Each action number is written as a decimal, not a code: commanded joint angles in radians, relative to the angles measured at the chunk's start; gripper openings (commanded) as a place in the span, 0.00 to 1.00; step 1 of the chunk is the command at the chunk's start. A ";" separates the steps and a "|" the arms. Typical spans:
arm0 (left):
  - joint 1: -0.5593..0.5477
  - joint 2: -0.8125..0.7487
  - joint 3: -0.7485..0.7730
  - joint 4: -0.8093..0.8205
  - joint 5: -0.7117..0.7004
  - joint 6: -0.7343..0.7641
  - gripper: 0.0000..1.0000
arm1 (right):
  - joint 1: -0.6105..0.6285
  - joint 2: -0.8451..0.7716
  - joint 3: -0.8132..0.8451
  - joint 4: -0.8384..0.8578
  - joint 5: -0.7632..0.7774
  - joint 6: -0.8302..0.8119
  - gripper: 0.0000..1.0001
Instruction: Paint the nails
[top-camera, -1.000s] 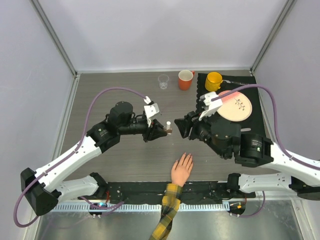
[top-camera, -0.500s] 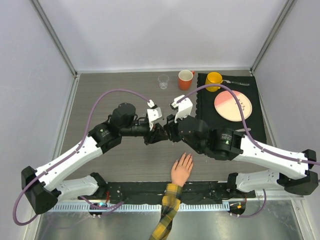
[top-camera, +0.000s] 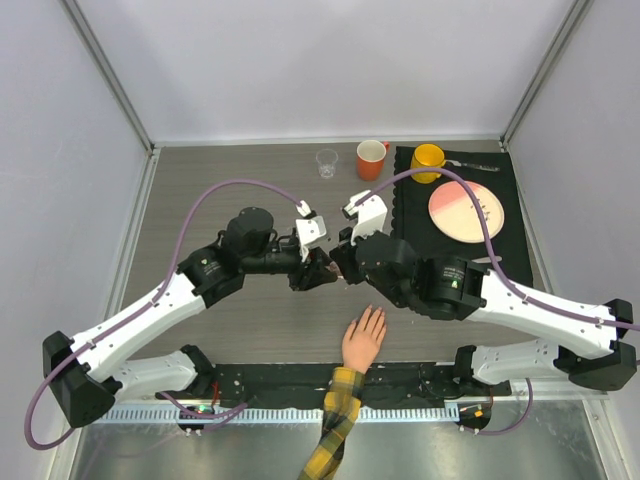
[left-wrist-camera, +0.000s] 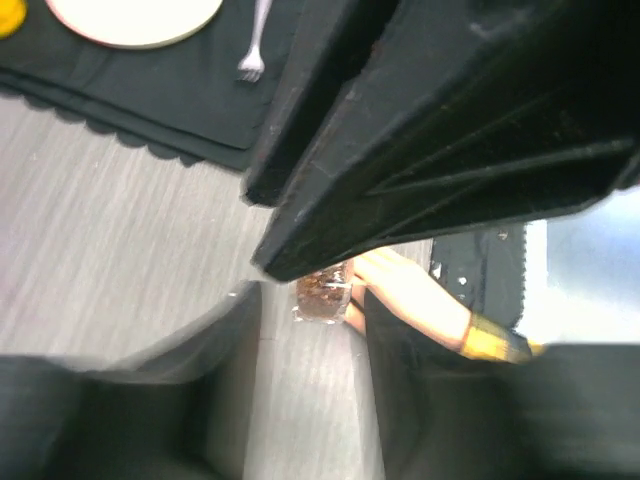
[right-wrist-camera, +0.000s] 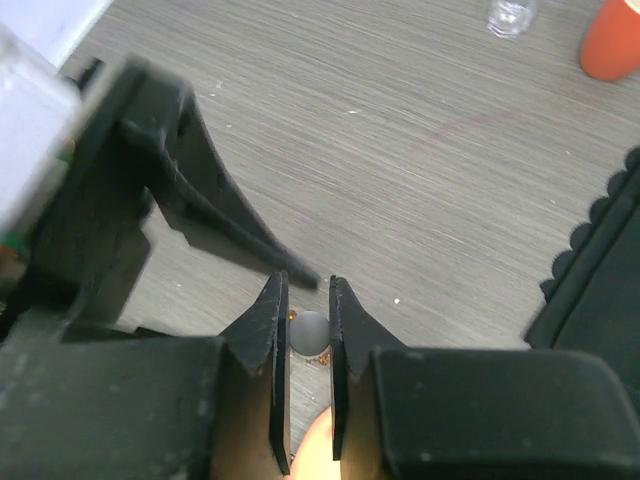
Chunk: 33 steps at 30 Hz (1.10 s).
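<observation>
The peach fake hand (top-camera: 365, 338) lies palm down near the front edge, its plaid sleeve (top-camera: 338, 425) hanging off. Its nails are too small to pick out. Above its fingertips both grippers meet at a small nail polish bottle (left-wrist-camera: 323, 292) with brownish contents. My right gripper (right-wrist-camera: 308, 285) is shut on the bottle's round grey cap (right-wrist-camera: 310, 333), seen from above, with the fake hand (right-wrist-camera: 312, 450) below. My left gripper (left-wrist-camera: 308, 300) flanks the bottle with a gap on each side, open. In the top view the left gripper (top-camera: 320, 271) and right gripper (top-camera: 341, 264) nearly touch.
At the back stand a clear cup (top-camera: 327, 162), an orange mug (top-camera: 371, 159) and a yellow mug (top-camera: 427, 162). A pink-and-cream plate (top-camera: 466, 211) and a fork (left-wrist-camera: 255, 40) lie on a black mat (top-camera: 510, 230) at the back right.
My right arm swung left from the mat to the bottle and its jaws closed on the cap. The left gripper's jaws then came apart from the bottle.
</observation>
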 joint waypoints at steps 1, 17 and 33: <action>-0.003 -0.020 0.027 0.046 -0.182 -0.022 0.56 | -0.015 -0.037 -0.036 -0.014 0.116 0.068 0.01; -0.001 -0.174 -0.071 0.181 -0.577 -0.079 0.89 | -0.214 -0.287 -0.556 -0.230 0.502 0.767 0.01; -0.003 -0.173 -0.085 0.189 -0.626 -0.085 0.89 | -0.463 0.053 -0.665 0.749 0.256 0.108 0.01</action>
